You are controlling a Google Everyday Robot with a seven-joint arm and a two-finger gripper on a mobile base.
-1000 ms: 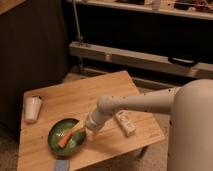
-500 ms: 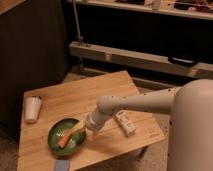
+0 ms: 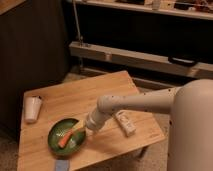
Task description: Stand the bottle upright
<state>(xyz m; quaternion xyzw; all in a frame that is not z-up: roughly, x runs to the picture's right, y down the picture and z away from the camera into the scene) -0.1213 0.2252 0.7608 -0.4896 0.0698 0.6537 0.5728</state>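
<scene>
Spread or pressed together, the state of the gripper [image 3: 82,131] could not be told; it was seen low over the right rim of the green plate [image 3: 56,144], at the end of an arm reaching in from the right.

At the far left of the wooden table [image 3: 75,95] a white cup [image 3: 32,107] was seen, well apart from everything else. A small blue object [image 3: 62,165] was seen at the front edge. On the plate an orange stick-like item [image 3: 65,138] was laid, just left of the gripper. To the right of the wrist the bottle [image 3: 125,122] was found lying flat on its side, near the table's right front corner and close beside the arm; whether it was touched by the arm could not be told.

The task was judged not yet begun, since the bottle was not held. Several failures could be expected. The bottle could be rolled toward the nearby table edge if it were brushed by the arm. The plate could be knocked as the gripper was lifted away. A smooth oblong body could be let slip while being tilted upright.
</scene>
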